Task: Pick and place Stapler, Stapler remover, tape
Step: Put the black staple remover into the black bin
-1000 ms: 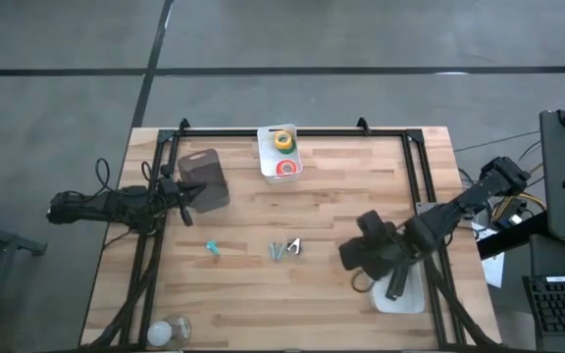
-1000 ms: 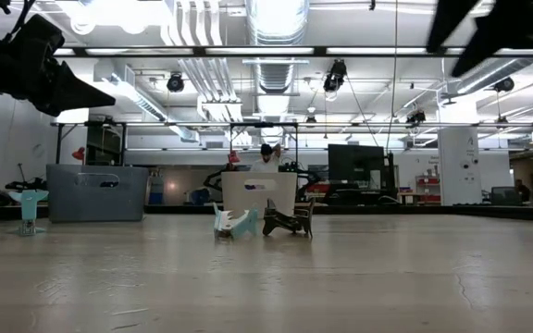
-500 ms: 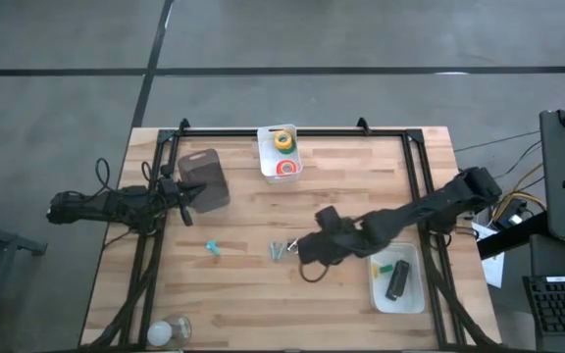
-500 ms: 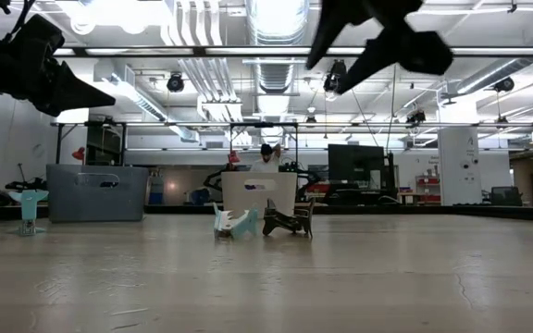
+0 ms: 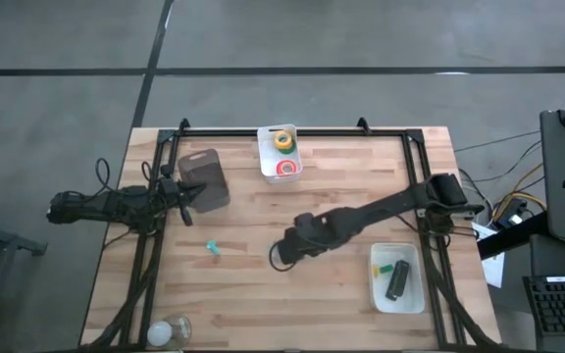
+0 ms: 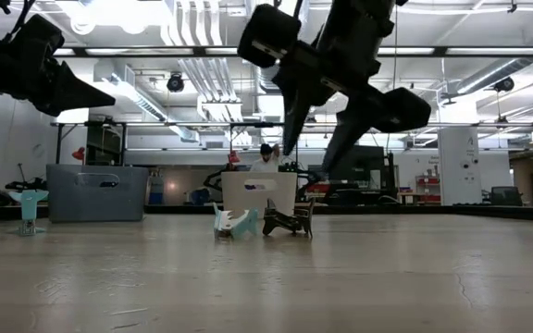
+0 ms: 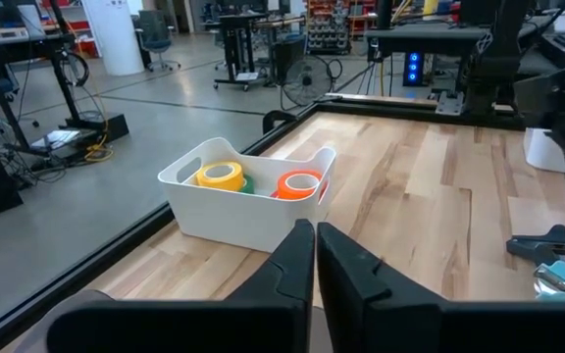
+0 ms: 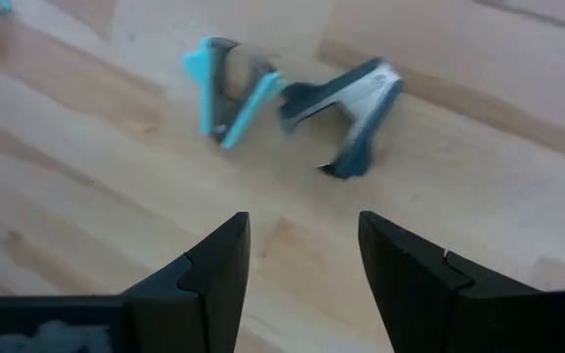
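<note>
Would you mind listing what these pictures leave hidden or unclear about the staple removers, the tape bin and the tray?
- Staple removers: high view, right gripper covers them; right wrist view, motion blur hides detail.
- Tape bin: left wrist view, its wall hides the rolls' lower parts; a green roll barely peeks behind the yellow tape.
- Tray: high view, small green piece beside the stapler too small to identify.

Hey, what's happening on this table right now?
The right gripper, jaws open, hangs over two staple removers in the middle of the table, apparently about to pick one up. The stapler already lies in the white tray on the right, and tape rolls sit in the bin at the far edge. The left gripper waits shut at the left side, holding nothing.
</note>
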